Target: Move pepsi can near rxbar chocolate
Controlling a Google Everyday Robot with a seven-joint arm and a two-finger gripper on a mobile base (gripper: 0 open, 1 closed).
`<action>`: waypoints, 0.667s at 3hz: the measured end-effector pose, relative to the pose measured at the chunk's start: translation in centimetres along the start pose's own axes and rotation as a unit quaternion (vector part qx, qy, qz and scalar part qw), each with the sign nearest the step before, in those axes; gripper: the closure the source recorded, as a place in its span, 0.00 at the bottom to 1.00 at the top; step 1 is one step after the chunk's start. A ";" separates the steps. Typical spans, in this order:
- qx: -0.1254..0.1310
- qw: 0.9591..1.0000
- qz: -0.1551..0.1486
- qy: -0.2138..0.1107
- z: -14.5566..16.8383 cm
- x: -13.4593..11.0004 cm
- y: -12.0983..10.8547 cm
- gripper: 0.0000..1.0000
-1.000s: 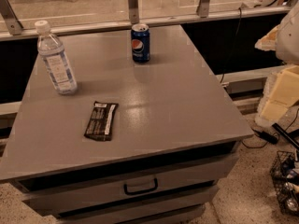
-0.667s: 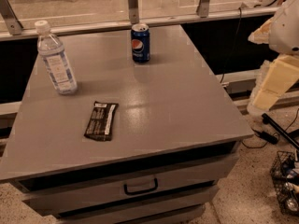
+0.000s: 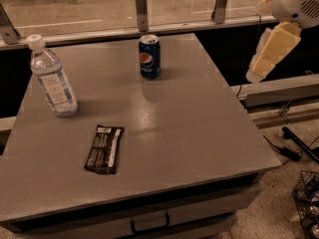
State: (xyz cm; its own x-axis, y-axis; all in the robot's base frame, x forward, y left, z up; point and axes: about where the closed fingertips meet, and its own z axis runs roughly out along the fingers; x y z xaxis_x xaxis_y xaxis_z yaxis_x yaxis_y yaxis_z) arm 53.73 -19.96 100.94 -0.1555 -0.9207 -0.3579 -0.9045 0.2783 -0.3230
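Note:
The pepsi can [image 3: 149,57] stands upright at the far middle of the grey table [image 3: 199,123], dark blue with a round logo and silver top. The rxbar chocolate [image 3: 104,149] lies flat near the front left, a dark wrapper with a small white label. My gripper [image 3: 269,51] hangs on the cream arm at the upper right, off the table's right side. It is raised above table height, well right of the can, and touches nothing.
A clear plastic water bottle [image 3: 52,78] stands at the left of the table. A railing with metal posts [image 3: 141,6] runs behind the far edge. A drawer handle [image 3: 149,224] is below the front edge. Cables [image 3: 291,146] and a wire basket [image 3: 308,198] are on the floor at right.
The arm with my gripper has risen and swung left, from low beside the table's right edge to the upper right. The can, bar and bottle have not moved.

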 end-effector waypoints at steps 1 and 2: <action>0.000 1.000 0.000 0.000 0.0 0.0 0.0 0.00; -0.019 0.998 -0.032 -0.050 1.7 -2.5 0.2 0.00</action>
State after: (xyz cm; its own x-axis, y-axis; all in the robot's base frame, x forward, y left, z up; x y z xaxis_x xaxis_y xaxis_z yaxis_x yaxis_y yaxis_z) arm 54.65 -17.16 100.31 -0.0587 -0.9040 -0.4235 -0.9261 0.2077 -0.3150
